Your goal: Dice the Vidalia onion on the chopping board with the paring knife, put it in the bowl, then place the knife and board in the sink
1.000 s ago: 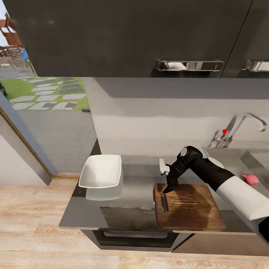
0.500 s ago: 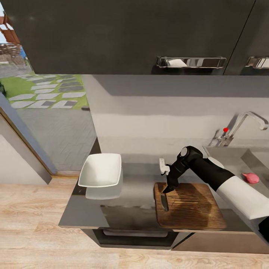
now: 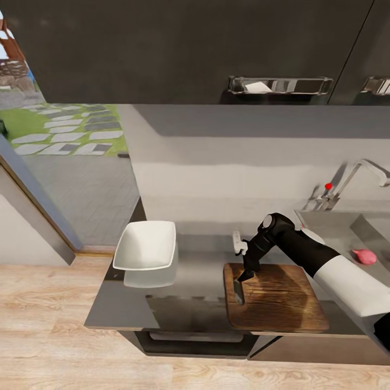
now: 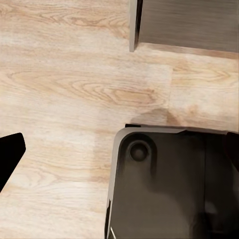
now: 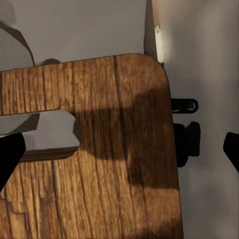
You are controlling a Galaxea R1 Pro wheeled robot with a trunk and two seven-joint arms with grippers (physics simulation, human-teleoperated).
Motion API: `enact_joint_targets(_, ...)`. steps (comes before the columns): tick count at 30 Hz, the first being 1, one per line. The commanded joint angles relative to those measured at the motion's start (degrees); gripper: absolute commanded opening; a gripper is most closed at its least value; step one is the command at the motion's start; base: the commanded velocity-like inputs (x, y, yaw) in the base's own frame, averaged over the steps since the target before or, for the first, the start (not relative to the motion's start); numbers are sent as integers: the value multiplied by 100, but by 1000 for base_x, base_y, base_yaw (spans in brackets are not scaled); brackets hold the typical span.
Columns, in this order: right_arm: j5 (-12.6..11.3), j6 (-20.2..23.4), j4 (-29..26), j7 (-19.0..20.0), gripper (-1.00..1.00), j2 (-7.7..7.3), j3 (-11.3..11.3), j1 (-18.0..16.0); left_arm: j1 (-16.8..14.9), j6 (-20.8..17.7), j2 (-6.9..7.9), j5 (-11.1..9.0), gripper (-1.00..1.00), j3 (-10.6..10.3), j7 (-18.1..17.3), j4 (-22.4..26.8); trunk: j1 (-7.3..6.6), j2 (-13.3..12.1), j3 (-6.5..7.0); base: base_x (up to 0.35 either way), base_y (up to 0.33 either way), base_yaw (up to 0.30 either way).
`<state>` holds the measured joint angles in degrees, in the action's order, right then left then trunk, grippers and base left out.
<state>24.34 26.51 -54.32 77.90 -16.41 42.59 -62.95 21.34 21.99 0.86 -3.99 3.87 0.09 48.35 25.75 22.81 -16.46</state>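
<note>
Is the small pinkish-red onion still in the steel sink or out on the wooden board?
In the sink: the pinkish-red onion lies inside its basin, apart from the brown wooden board.

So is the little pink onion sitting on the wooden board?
No, the onion lies over in the sink, while the board carries nothing under the right hand.
</note>
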Motion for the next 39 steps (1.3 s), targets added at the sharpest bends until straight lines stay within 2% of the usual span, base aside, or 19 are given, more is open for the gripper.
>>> enact_joint_targets(1,10,59,-7,16,100,-4,13,-6,2,7,2,-41,100,-9,1,7,3,11,-15,0,0,0)
enact_joint_targets(39,18,39,8,15,100,-11,5,-2,2,8,2,-41,100,-9,0,-1,3,11,-181,0,0,0)
